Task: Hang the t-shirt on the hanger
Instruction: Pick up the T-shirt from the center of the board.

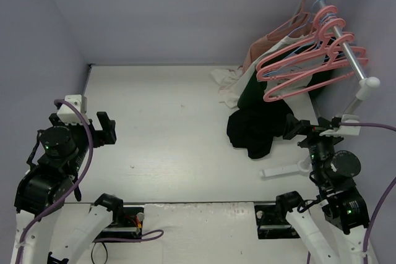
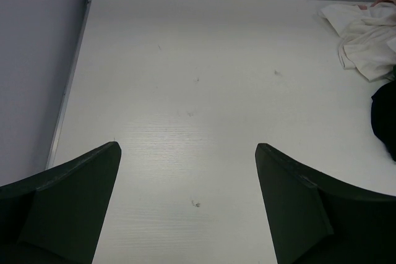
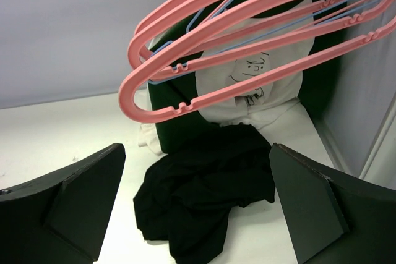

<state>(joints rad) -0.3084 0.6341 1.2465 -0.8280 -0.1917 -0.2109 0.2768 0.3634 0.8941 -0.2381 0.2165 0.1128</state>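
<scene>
The black t-shirt (image 1: 257, 129) lies crumpled on the white table under the rack, and shows in the right wrist view (image 3: 204, 196). Its edge shows at the right of the left wrist view (image 2: 385, 119). Several pink hangers (image 1: 303, 66) hang empty on the rack rod; the lowest one (image 3: 204, 91) hangs just above the shirt. My right gripper (image 1: 291, 129) is open and empty just right of the shirt, facing it (image 3: 197, 149). My left gripper (image 1: 105, 129) is open and empty at the far left, above bare table (image 2: 187, 146).
The metal rack rod (image 1: 346, 47) slants at the back right, with its white foot (image 1: 281, 170) on the table. A dark green garment (image 1: 253, 88), a white printed one (image 3: 253, 72) and a beige one (image 1: 263, 51) hang behind the shirt. White cloth (image 2: 365, 35) spills onto the table.
</scene>
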